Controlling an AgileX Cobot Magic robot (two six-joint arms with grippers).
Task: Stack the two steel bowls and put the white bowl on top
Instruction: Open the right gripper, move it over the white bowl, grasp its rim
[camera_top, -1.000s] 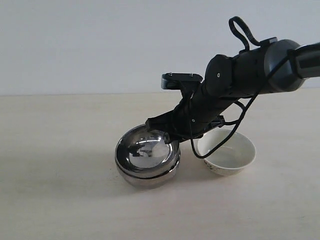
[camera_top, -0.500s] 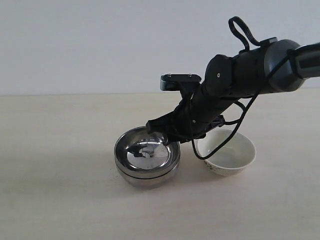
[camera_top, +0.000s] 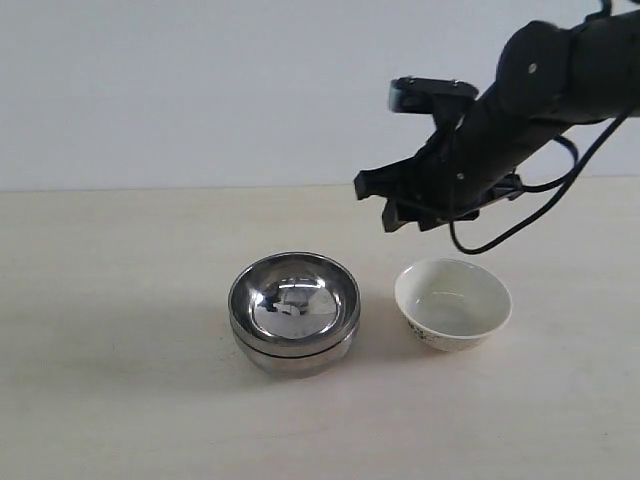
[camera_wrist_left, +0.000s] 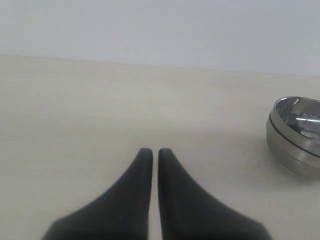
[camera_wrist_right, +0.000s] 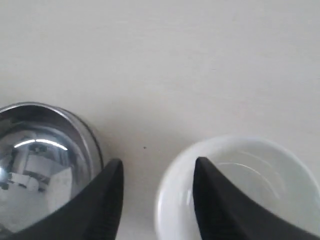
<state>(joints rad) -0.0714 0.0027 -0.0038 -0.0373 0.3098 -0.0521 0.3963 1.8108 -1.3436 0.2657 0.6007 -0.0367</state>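
Right claw (camera_top: 408, 222) hangs part open and empty above the cream-white ceramic bowl (camera_top: 453, 305), and clipping its glossy rim could knock it into the shiny stacked steel bowls (camera_top: 294, 310)

Three bowls in all: two are steel, the upper steel bowl (camera_top: 293, 300) nested in the lower steel bowl (camera_top: 296, 360) at lower centre of the exterior view, and one white bowl (camera_top: 452, 303) to their right. One table (camera_top: 120, 400) carries them. One dark arm (camera_top: 545, 85) shows at upper right, ending in the right gripper (camera_top: 408, 218); the left gripper (camera_wrist_left: 154, 151) appears only in its wrist view, making two grippers, each with two fingers (camera_wrist_left: 175, 200)
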